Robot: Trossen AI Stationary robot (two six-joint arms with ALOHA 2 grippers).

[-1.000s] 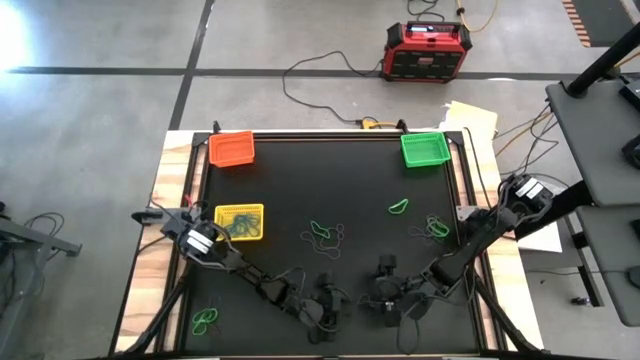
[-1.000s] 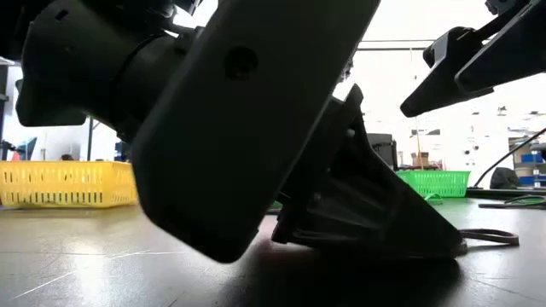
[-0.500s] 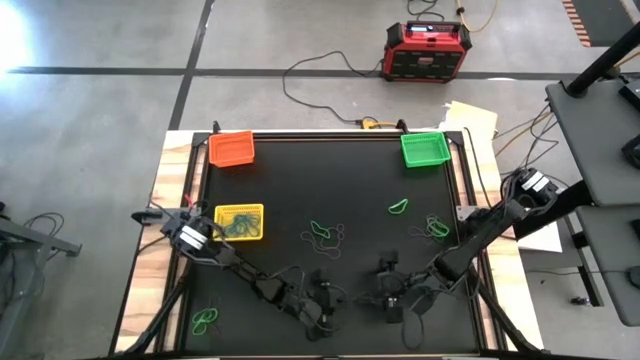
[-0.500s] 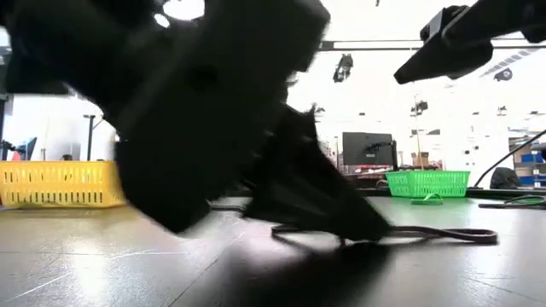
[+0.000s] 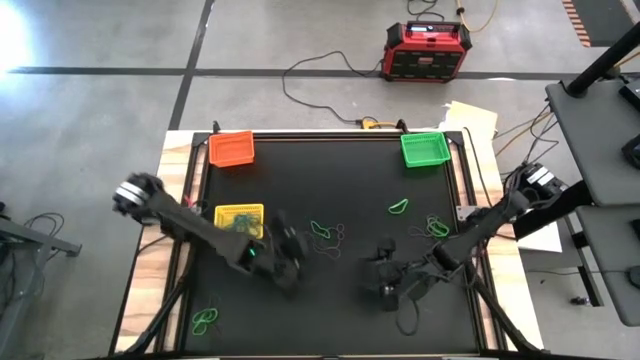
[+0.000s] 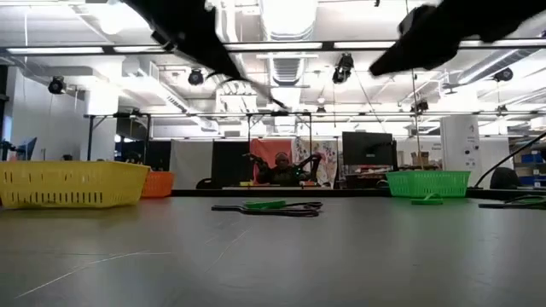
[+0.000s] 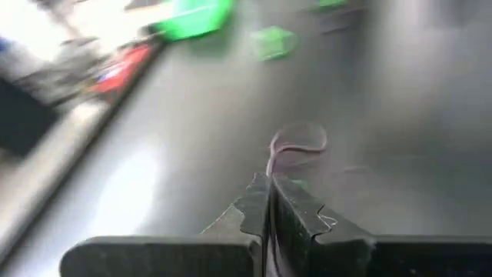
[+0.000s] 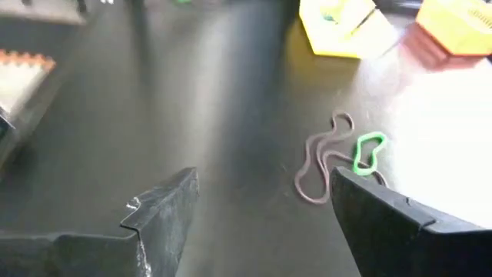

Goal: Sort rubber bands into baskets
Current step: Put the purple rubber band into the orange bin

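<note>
My left gripper (image 7: 270,191) is shut on a thin brownish rubber band (image 7: 298,140). It is raised over the mat (image 5: 330,180) to the right of the yellow basket (image 5: 240,221). My right gripper (image 8: 261,204) is open above the mat, near the front and right of the middle. Ahead of it, brown and green bands (image 8: 330,165) lie flat. More green bands (image 5: 398,207) lie toward the right side. The orange basket (image 5: 231,148) and the green basket (image 5: 423,148) stand at the far corners. My left gripper pinches one end of the brownish band (image 7: 274,163) between its two shut fingertips. The rest of the loop (image 7: 301,132) curls out past the tips. In the low view the gripper (image 6: 192,30) is high above the table, so the band is lifted clear.
A cluster of green and dark bands (image 5: 325,236) lies at the mat's middle. One green band (image 5: 205,320) lies at the near left corner and another (image 5: 437,227) at the right. A red-and-black box (image 5: 425,52) with cables sits on the floor beyond the table.
My left gripper has shut on the brownish band lying near the table's front. It has then risen and swung toward the far edge and the yellow basket, taking the band off the mat. My right gripper has also risen a little and stays open.
</note>
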